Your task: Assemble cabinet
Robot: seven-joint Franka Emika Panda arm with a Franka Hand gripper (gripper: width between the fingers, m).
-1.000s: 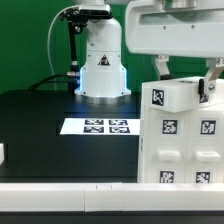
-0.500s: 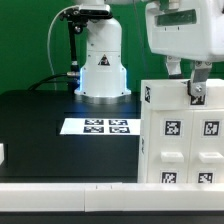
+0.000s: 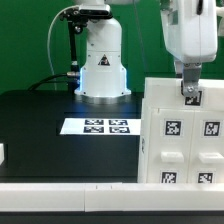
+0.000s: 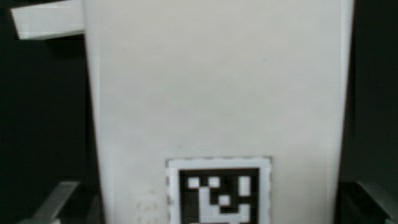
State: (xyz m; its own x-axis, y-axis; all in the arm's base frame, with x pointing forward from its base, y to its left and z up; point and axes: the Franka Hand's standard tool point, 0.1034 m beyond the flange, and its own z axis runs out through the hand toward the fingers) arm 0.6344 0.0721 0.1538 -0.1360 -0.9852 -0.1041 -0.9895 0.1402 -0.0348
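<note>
The white cabinet [image 3: 180, 145] stands at the exterior view's right, its front faces carrying several black-and-white tags. Its top piece [image 3: 160, 92] lies square with the body below. My gripper [image 3: 190, 95] comes straight down onto this top piece near a tag and is shut on it. In the wrist view the top piece [image 4: 214, 100] fills the picture between my gripper [image 4: 217, 205] and its dark fingers [image 4: 64, 205], with a tag [image 4: 221, 192] close to them. The contact faces are partly hidden by the piece's edges.
The marker board [image 3: 96, 126] lies on the black table in front of the robot base [image 3: 103, 65]. A small white part [image 3: 2, 153] shows at the exterior view's left edge. A white rail [image 3: 60, 198] runs along the front.
My hand has turned about its vertical axis. The top piece turned with it, from skewed on the cabinet to square with the body.
</note>
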